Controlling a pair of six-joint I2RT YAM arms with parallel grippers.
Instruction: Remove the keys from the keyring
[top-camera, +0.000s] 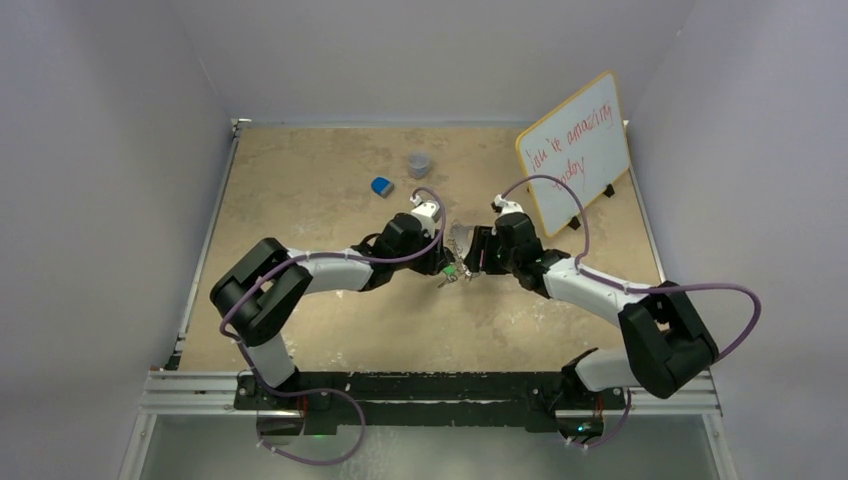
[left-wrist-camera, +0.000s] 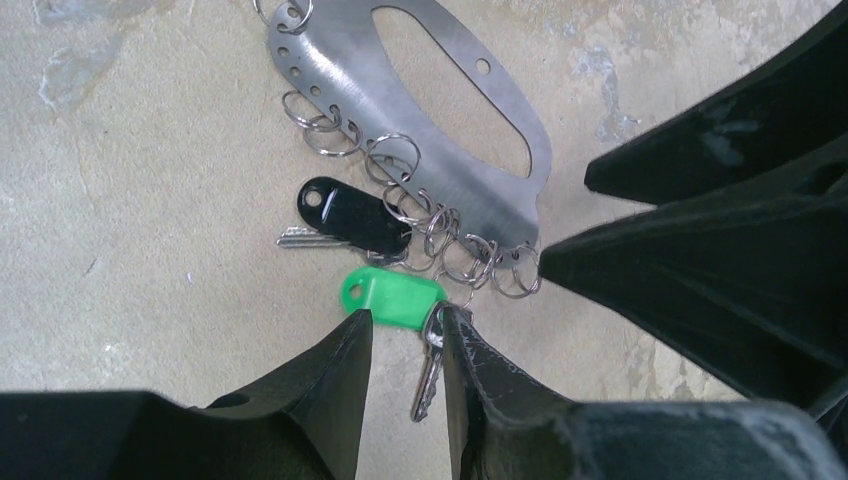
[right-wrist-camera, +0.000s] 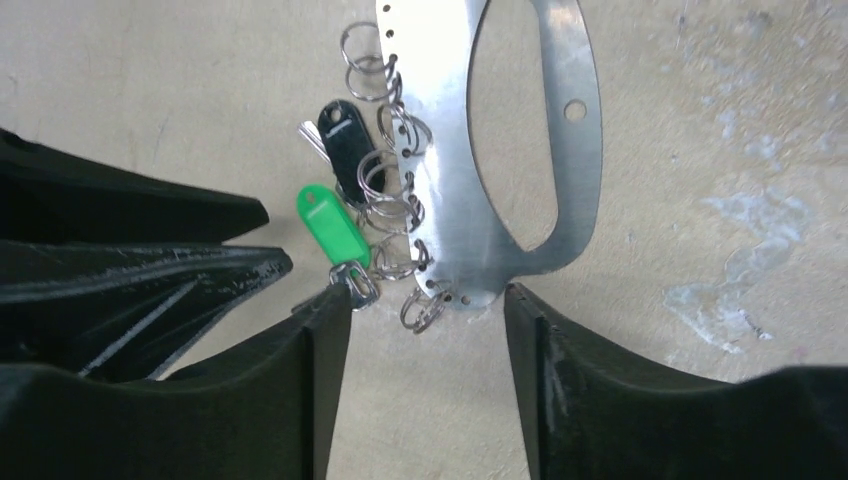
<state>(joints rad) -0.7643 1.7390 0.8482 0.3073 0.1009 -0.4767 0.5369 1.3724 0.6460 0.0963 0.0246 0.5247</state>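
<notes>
The keyring (left-wrist-camera: 345, 65) here is a flat steel plate with a long slot and a row of small split rings (left-wrist-camera: 400, 160) along one edge; it lies flat on the desk (left-wrist-camera: 150, 200), directly ahead of both tools, which face each other across it; the left tool (left-wrist-camera: 403, 325) has its two fingers slightly parted, not clamped, and the silver blade of the green-tagged key (left-wrist-camera: 430, 375) lies in the gap between them, close against one finger, with its green tag (left-wrist-camera: 393, 295) just beyond the fingertips; the right tool (right-wrist-camera: 428, 292) stands wide open, its fingers straddling the near end of the plate without visibly pinching it; whether a fingertip touches the steel I cannot tell; the black-tagged key (left-wrist-camera: 300, 238) lies a little farther ahead of the left tool, past the green one, its black tag (left-wrist-camera: 350, 215) over the blade; both keys appear to hang from rings on the plate, so I judge that nothing has come off yet; the remaining rings in view carry nothing; what is left seems to be nearly everything: steady the plate, close on the green-tagged key, work it off its ring, then do likewise with the black-tagged one.
</notes>
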